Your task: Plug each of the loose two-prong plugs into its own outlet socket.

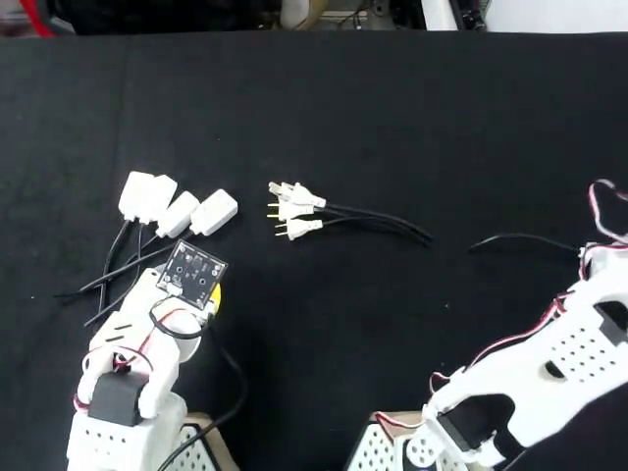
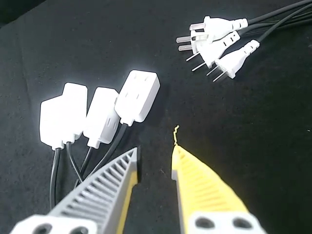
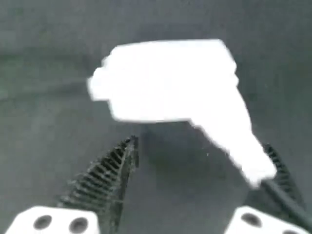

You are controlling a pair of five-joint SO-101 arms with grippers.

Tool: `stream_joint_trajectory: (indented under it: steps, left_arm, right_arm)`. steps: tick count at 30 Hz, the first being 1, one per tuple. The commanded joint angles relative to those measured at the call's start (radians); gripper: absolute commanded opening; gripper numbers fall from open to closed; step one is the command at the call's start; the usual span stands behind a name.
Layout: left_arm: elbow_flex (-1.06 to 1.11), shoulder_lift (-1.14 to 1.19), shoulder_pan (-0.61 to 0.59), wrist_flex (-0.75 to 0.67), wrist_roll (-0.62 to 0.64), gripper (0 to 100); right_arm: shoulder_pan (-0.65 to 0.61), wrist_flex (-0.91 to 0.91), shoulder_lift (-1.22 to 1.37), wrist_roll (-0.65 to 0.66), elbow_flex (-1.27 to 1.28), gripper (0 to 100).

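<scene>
- Sockets first: four white outlet sockets [image 2: 100, 117] lie bunched side by side on the black table [image 1: 392, 118], cords trailing back toward the left arm [image 1: 128, 373]; the one nearest the plugs turns its slotted face their way
- The loose two-prong plugs [image 2: 214, 44] lie clustered well apart from the sockets, prongs aimed at them, so each probably needs only a straight push; none is seated yet
- The left arm's jaws hang just beside the nearest socket, parted by a modest gap, with nothing between them and nothing touched; this looks like a stance for steadying a socket
- The right arm [image 1: 549, 373] sits at the table's near right side, away from both clusters, and a black cable [image 1: 520, 238] runs toward it
- The right arm's jaws stand wide apart; a blurred white block [image 3: 165, 83] lies just past them, its tapered neck close to one jaw; plug or socket, touching or not, I cannot tell
</scene>
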Motion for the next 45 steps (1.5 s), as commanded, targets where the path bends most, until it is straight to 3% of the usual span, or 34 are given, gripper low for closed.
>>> stream_joint_trajectory:
  steps: [1, 5, 8, 10, 13, 16, 21, 26, 34, 37, 40, 45]
  left_arm:
    - [-0.019, -0.006, 0.005, -0.014, 0.002, 13]
    - [-0.021, -0.006, 0.005, -0.014, 0.002, 13]
    - [-0.022, -0.006, 0.004, -0.012, 0.002, 13]
    - [-0.022, -0.006, 0.004, -0.012, 0.002, 13]
    - [-0.024, -0.006, 0.004, -0.012, 0.002, 13]
    - [-0.025, -0.006, -0.007, -0.012, 0.002, 13]
    - [-0.071, -0.006, -0.147, -0.011, 0.055, 13]
    - [-0.074, -0.006, -0.337, -0.011, 0.109, 13]
    - [-0.068, -0.006, -0.556, 0.083, 0.101, 13]
    - [-0.05, -0.006, -0.572, 0.132, 0.012, 13]
    - [0.028, -0.006, -0.572, 0.141, -0.071, 13]
    - [0.068, -0.006, -0.572, 0.141, -0.141, 13]
  right_arm:
    - [-0.028, 0.23, -0.024, -0.005, -0.197, 35.5]
    - [-0.075, 0.459, -0.024, -0.005, -0.38, 35.4]
    - [-0.107, 0.483, -0.045, -0.046, -0.443, 34.5]
    - [-0.121, 0.483, -0.09, -0.083, -0.44, 28.9]
    - [-0.147, 0.483, -0.211, -0.097, -0.418, 12.6]
    - [-0.201, 0.483, -0.348, -0.087, -0.32, 2.1]
    - [-0.351, 0.479, -0.572, -0.089, -0.005, 6.6]
    - [-0.598, 0.463, -0.76, -0.104, 0.278, 6.7]
    - [-1.053, 0.127, -0.849, -0.555, 0.608, 4.7]
    - [-1.206, -0.032, -0.806, -0.733, 0.668, 4.7]
    - [-1.304, -0.16, -0.736, -0.911, 0.694, 4.7]
    - [-1.358, -0.313, -0.587, -1.126, 0.693, 4.9]
